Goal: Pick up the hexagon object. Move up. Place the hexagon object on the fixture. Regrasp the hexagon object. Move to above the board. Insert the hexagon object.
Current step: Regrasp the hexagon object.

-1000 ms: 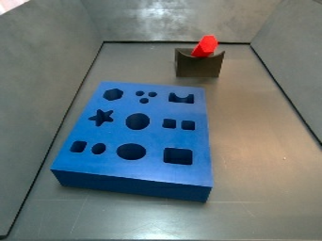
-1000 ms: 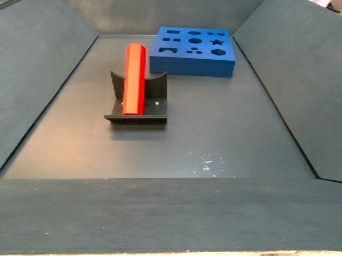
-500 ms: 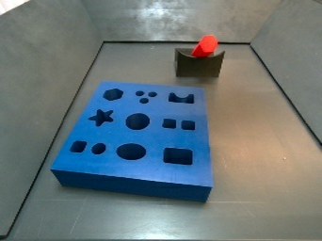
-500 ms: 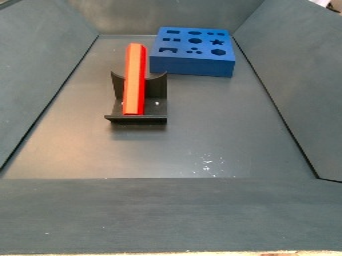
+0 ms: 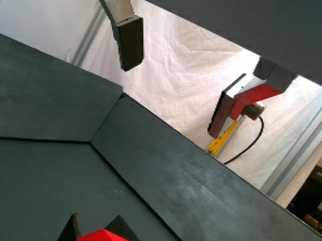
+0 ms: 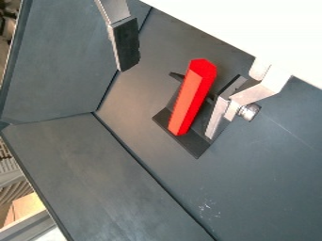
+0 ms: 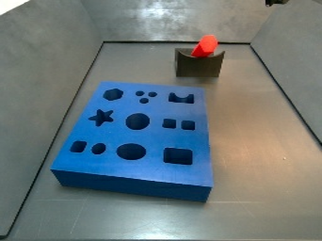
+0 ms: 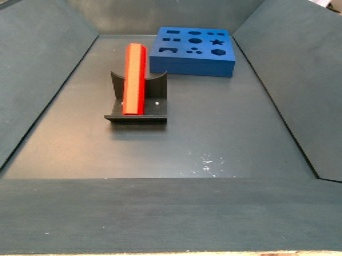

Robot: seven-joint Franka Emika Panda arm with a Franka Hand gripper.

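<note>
Resting in the fixture (image 8: 136,108), the hexagon object (image 8: 134,78); gripper (image 6: 176,68) open above.

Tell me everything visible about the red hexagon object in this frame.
The hexagon object is a bright red, plain matte bar, long and prism-like. It lies in the notch of the dark fixture, leaning along it with one end raised, apart from the blue board. In a side view only its raised end shows above the fixture. Nothing grips it: the gripper hangs above it, open, fingers clear of the bar.
</note>
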